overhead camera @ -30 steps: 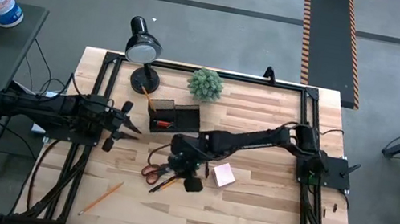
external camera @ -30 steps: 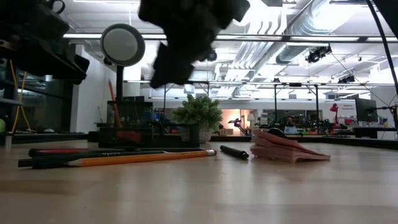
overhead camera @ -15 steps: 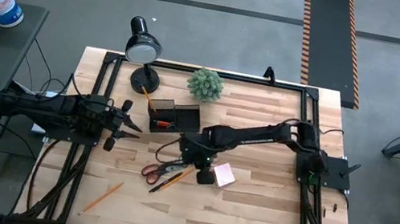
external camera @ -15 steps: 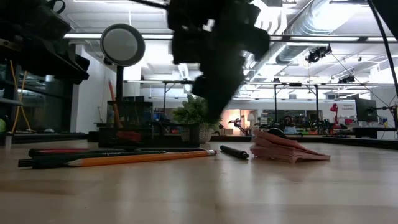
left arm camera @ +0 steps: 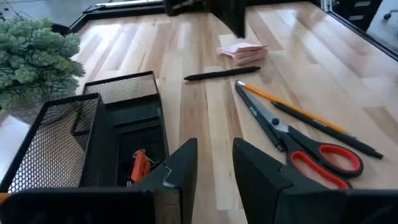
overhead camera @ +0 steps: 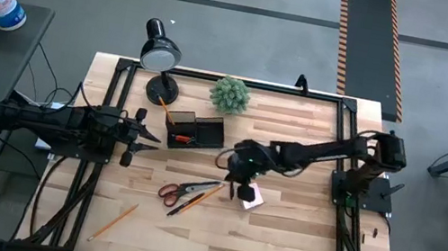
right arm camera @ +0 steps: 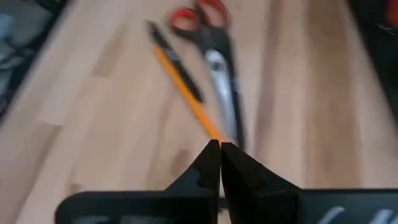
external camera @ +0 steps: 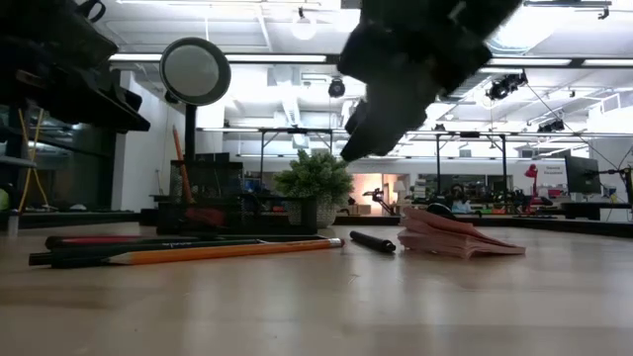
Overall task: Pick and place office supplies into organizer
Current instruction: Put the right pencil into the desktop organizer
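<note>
Right gripper (overhead camera: 242, 189) pressed together, empty, hanging above the thin black pen (left arm camera: 216, 74) just off the pale pink paper notepad (overhead camera: 250, 196), likely a pick approach; black mesh organizer (overhead camera: 195, 130) sits at 10 o'clock.

Red-handled steel scissors (overhead camera: 179, 190), shut and flat at mid-worktop, beside a yellow wooden pencil (overhead camera: 204, 195) and black pen (left arm camera: 218, 74); pale pink square notepad (overhead camera: 250, 196) just right; second pencil (overhead camera: 114, 220) apart, lower left; black mesh organizer (overhead camera: 196, 130) behind.
</note>
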